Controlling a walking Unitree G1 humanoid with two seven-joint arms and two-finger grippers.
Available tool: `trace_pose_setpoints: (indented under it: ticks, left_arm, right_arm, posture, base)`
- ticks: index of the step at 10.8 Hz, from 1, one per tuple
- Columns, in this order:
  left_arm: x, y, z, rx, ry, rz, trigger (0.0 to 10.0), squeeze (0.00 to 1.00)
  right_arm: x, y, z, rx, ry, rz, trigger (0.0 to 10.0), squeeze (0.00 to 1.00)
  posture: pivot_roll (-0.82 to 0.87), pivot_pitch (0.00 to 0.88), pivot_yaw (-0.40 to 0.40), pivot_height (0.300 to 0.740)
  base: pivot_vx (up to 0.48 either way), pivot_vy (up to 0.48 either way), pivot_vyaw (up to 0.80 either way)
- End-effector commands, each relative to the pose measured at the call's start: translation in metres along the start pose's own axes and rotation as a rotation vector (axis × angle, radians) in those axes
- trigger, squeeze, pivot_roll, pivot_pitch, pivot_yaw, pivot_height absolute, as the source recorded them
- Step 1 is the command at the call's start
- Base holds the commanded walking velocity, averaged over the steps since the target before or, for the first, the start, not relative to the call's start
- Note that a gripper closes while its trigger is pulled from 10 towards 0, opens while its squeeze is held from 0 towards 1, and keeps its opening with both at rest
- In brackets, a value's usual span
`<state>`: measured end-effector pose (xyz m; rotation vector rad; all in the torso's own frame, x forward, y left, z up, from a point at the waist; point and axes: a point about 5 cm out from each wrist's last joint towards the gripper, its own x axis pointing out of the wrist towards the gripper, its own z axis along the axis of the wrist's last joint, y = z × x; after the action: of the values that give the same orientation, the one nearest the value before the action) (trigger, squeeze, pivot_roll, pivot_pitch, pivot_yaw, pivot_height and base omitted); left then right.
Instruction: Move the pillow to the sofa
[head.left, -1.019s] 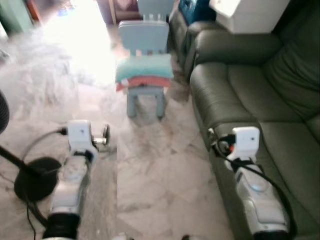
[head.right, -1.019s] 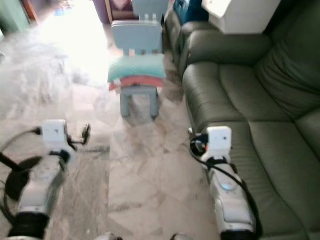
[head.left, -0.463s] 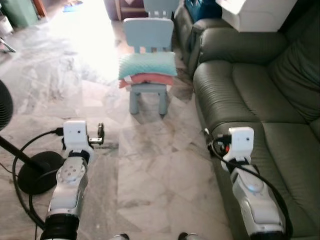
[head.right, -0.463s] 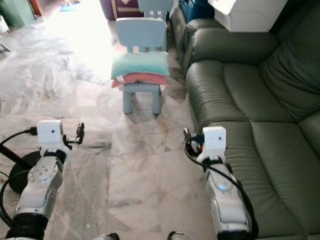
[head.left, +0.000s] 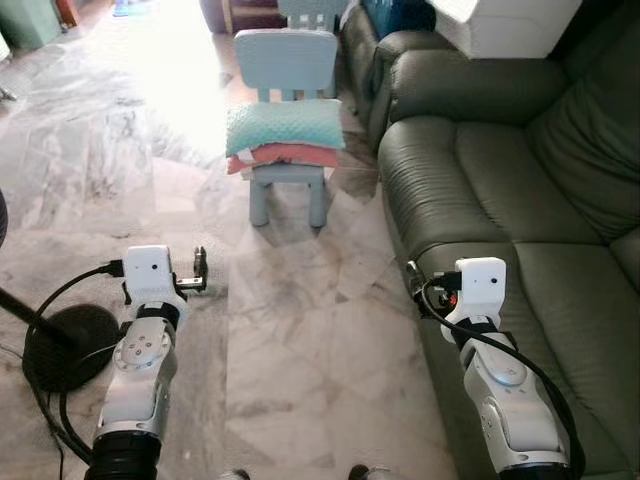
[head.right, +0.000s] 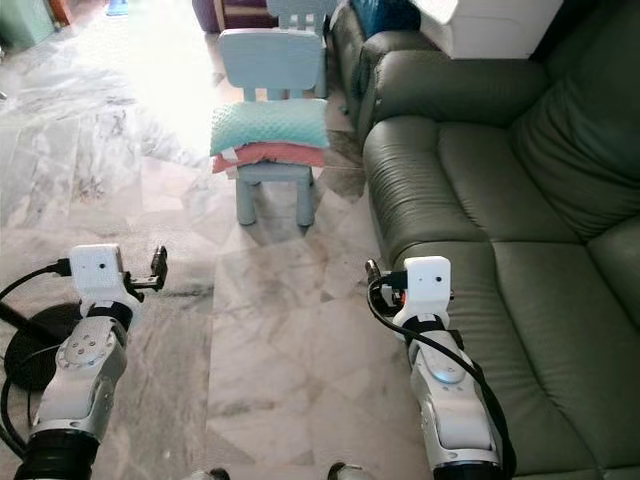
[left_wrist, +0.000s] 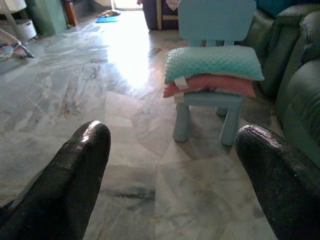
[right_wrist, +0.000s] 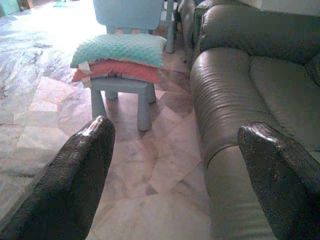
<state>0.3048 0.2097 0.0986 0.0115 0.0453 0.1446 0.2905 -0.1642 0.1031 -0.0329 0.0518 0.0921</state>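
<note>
Chair (head.left: 287, 110) no nearer now; pillow (head.left: 284, 125) partly overexposed.

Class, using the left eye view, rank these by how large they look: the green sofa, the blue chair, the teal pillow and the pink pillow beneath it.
1. Green sofa, by far the largest.
2. Blue chair.
3. Teal pillow.
4. Pink pillow: mostly covered by the teal one, so its true size against it is unsure.
</note>
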Motion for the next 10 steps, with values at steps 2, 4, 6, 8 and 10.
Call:
trace_pose_setpoints:
  ticks: [2, 4, 6, 8, 10]
  left_arm:
    - [-0.003, 0.005, -0.0012, -0.015, 0.007, 0.014, 10.0, 0.0]
    - [-0.0032, 0.004, -0.0017, -0.014, 0.007, 0.009, 10.0, 0.0]
    - [-0.0039, 0.0038, -0.0022, -0.015, 0.007, 0.005, 10.0, 0.0]
    - [-0.005, 0.0043, -0.0042, -0.013, 0.012, 0.005, 10.0, 0.0]
    - [-0.0053, 0.0035, -0.0045, -0.017, 0.012, 0.005, 10.0, 0.0]
  right_arm:
    - [-0.0005, 0.0028, 0.0024, -0.013, -0.006, 0.015, 10.0, 0.0]
    - [-0.0007, 0.0025, 0.0018, -0.016, -0.004, 0.02, 10.0, 0.0]
    - [0.0002, 0.0039, 0.0015, -0.02, -0.004, 0.029, 10.0, 0.0]
    - [0.0001, 0.0063, 0.0007, -0.025, -0.003, 0.042, 10.0, 0.0]
    - [0.002, 0.0072, 0.0005, -0.026, -0.003, 0.047, 10.0, 0.0]
  posture:
    - [-0.11, 0.125, -0.029, 0.74]
    - [-0.11, 0.12, -0.032, 0.74]
    - [-0.11, 0.112, -0.034, 0.74]
    - [-0.11, 0.103, -0.038, 0.74]
    - [-0.1, 0.095, -0.038, 0.74]
  base:
    - [0.469, 0.0, 0.0]
    - [0.469, 0.0, 0.0]
    - [0.469, 0.0, 0.0]
    - [0.469, 0.0, 0.0]
    - [0.469, 0.0, 0.0]
